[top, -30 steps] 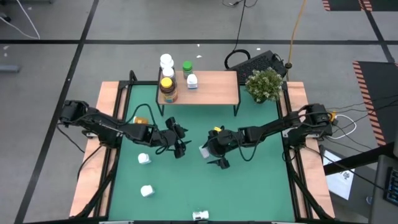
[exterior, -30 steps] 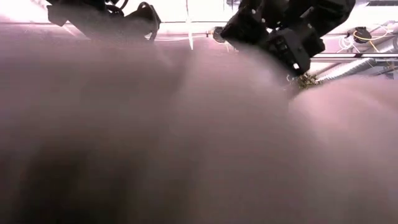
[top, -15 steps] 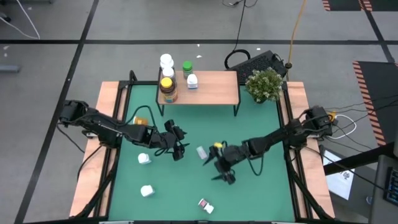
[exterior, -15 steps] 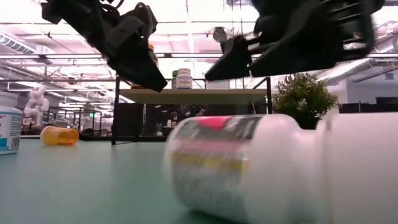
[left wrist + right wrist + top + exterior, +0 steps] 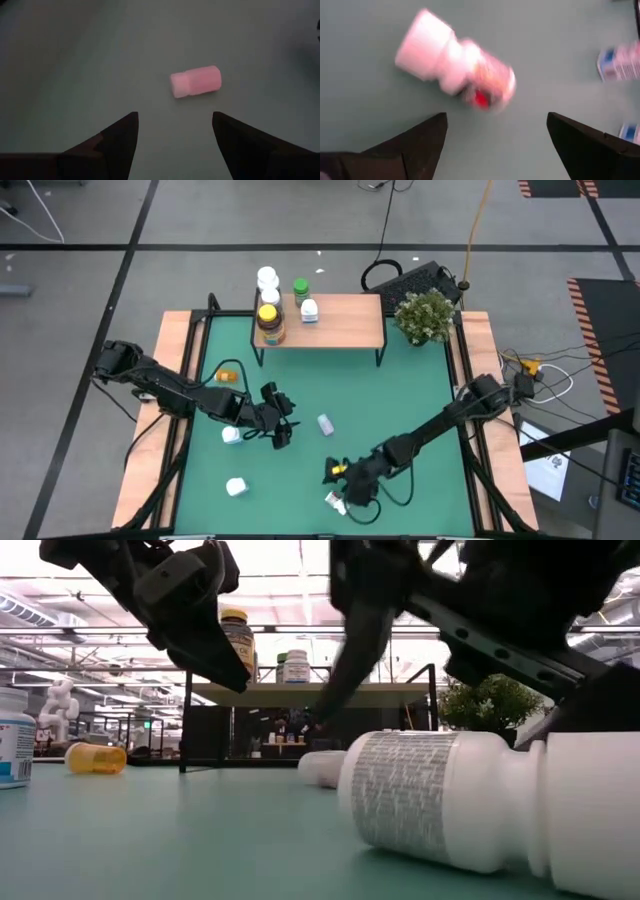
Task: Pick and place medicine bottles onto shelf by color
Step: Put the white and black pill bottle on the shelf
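i've got the right gripper point(image 5: 340, 487) low over the near edge of the green table point(image 5: 400, 400), fingers spread wide w/ nothing between them, hovering just beside a white bottle w/ a red-marked label point(image 5: 334, 501) lying on its side; right wrist view shows that same bottle point(image 5: 455, 75) ahead of the open fingers point(image 5: 422, 137), not touching them, and low view has it big in the foreground point(image 5: 480, 805), cap toward the right. left gripper point(image 5: 280, 425) is over the mid-left of the table, fingers apart and empty; its wrist cam looks down on a small bottle lying flat point(image 5: 196, 82) ahead of the gap, clear of both tips. from above that one sits near table centre point(image 5: 325, 424), between the two grippers. just beside the left gripper on its left stands a white bottle w/ blue label point(image 5: 231, 435), another white one point(image 5: 236, 486) nearer the front-left, and an orange bottle point(image 5: 227, 375) lies on its side toward the left rear; low view shows it lying at the far left point(image 5: 96, 757). the shelf point(image 5: 340, 320) stands at the back of the table, its left end holding an amber bottle w/ yellow lid point(image 5: 269, 324), two white bottles point(image 5: 267, 280) behind it, a green one point(image 5: 301, 289) and a small white-and-blue one point(image 5: 309, 310). right part of the shelf top is bare wood. potted plant point(image 5: 425, 315) sits at the back-right corner.
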Tool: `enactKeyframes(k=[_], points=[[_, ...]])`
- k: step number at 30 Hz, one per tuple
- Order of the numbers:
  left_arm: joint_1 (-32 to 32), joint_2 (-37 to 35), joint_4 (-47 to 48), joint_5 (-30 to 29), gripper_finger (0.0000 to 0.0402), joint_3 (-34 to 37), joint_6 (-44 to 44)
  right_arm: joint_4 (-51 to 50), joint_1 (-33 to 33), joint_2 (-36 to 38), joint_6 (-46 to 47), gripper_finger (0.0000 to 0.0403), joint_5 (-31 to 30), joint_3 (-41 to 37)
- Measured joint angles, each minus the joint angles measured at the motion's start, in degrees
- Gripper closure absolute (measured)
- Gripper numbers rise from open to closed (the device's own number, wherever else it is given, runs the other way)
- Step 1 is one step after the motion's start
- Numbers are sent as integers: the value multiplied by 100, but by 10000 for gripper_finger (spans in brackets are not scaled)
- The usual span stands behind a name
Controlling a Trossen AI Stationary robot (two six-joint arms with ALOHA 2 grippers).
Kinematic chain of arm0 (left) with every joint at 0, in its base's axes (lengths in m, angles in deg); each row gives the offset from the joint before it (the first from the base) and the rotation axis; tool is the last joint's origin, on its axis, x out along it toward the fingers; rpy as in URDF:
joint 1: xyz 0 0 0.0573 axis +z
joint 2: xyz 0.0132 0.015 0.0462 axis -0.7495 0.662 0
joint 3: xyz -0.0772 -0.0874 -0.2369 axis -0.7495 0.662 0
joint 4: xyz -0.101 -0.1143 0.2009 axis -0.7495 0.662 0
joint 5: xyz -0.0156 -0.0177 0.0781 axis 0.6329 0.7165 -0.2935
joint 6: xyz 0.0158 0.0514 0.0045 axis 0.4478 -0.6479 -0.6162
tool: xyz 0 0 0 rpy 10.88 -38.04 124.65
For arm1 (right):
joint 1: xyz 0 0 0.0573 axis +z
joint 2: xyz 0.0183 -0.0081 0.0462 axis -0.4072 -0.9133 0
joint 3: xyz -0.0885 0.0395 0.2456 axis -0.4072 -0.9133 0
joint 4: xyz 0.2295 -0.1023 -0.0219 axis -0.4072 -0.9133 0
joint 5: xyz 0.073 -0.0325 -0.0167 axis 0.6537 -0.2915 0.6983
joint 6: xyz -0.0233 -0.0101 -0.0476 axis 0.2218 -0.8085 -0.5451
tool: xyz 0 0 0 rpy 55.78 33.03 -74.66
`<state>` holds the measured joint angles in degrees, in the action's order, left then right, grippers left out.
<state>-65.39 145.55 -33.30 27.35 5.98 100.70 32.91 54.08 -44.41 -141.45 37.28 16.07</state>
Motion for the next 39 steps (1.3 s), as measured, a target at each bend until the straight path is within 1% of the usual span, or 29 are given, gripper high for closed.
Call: enactKeyframes(k=[3,6,10,12,15,22,24,28,31,34,36,39], points=[[-72,-2,46,0,147,0,13,-329,97,-134,-519,65,-17,262],[-135,-2,87,1,147,2,2,-471,181,-140,-1042,66,-31,311],[-165,-2,70,0,147,2,-11,-608,292,-142,-1667,82,-68,311],[-165,-2,75,-2,147,2,-11,-684,307,-142,-1849,102,-39,310],[-165,-2,65,-10,147,2,41,-703,286,-142,-1959,143,144,280],[-194,-2,71,-31,147,2,160,-745,249,-148,-1776,249,386,268],[-204,-2,78,-31,147,2,205,-732,202,-148,-1441,266,369,265],[-223,-2,154,-46,147,2,286,-722,-16,-68,-110,267,249,253],[-272,-2,200,-140,147,2,290,-929,-277,74,992,259,-160,231],[-320,-2,206,-341,147,2,352,-799,-522,311,1899,249,-616,-2],[-326,-2,200,-451,147,2,293,-398,-665,561,2309,250,-736,-307],[-399,-2,52,-532,147,2,4,893,-874,948,2996,259,-715,-1021]])
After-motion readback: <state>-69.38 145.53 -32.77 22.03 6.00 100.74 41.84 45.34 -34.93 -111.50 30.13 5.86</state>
